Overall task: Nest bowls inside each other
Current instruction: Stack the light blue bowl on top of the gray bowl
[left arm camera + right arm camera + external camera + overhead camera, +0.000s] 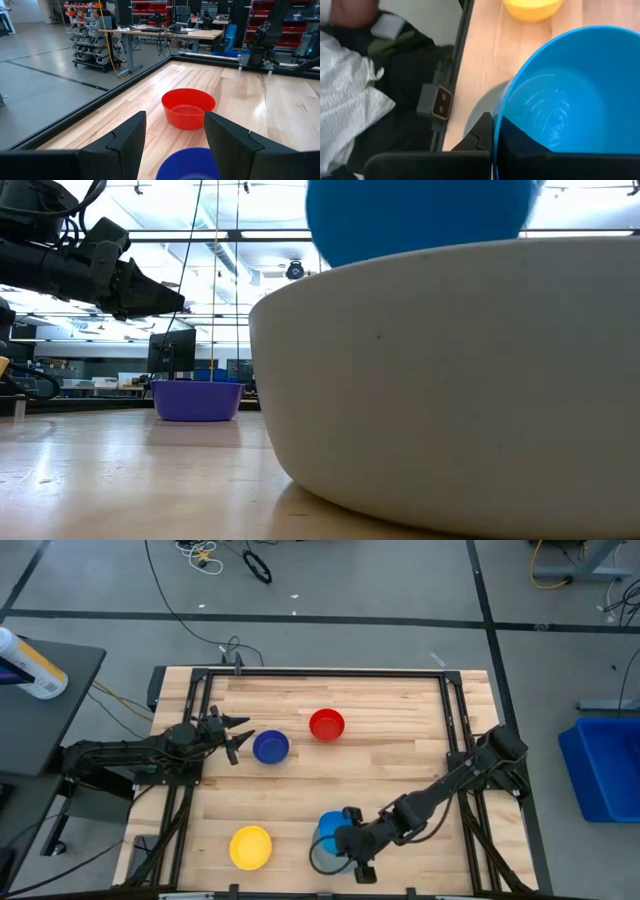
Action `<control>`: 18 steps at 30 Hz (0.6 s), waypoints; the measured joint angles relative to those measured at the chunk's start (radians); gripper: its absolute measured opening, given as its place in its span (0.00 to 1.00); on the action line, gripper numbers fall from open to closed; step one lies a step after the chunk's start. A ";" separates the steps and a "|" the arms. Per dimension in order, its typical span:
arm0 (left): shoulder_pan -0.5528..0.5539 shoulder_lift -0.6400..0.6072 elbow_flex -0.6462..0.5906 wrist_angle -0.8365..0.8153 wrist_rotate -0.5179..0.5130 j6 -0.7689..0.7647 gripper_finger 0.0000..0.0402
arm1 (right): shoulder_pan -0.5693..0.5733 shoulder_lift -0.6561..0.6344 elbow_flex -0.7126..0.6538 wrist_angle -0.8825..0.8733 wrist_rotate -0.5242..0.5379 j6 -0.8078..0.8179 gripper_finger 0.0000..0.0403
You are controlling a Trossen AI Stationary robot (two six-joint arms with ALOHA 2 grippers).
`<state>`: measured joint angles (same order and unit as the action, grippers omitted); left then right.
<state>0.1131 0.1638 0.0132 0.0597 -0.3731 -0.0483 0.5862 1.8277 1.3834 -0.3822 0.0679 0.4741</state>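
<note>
Five small round plastic bowls are in play on the wooden table [400,755]. The right gripper [350,838], at the table's near edge, has its fingers pressed together on the rim of the light blue plastic bowl [333,827], pinching it and holding it just above the large grey plastic bowl [450,380], which sits at that same near edge, right in front of the low camera. The step in hand looks like dropping the light blue bowl into the grey one; the next move calls for lowering it until it seats level, then letting go.

The left gripper [232,733] hovers by the table's left edge with its fingers spread and empty, just beside the dark blue plastic bowl [271,747]. The red plastic bowl [327,725] stands near the table's middle, towards the far edge, close to the dark blue one but apart from it. The yellow plastic bowl [251,847] rests near the near edge, left of the grey bowl.

The table is pale butcher-block wood in a black frame, on a grey floor with loose cables; beyond lie workbenches and shelving with red bins.
</note>
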 joint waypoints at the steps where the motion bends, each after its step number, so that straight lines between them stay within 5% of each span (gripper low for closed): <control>1: 0.000 0.000 0.000 0.000 0.000 0.000 0.52 | 0.002 0.017 -0.001 0.001 -0.005 0.004 0.00; 18: 0.000 0.091 -0.001 0.004 0.011 -0.021 0.52 | -0.001 0.124 -0.002 -0.035 -0.070 0.110 0.06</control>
<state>0.1127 0.2544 0.0120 0.0638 -0.3618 -0.0691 0.5856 1.9522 1.3815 -0.4171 -0.0023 0.5838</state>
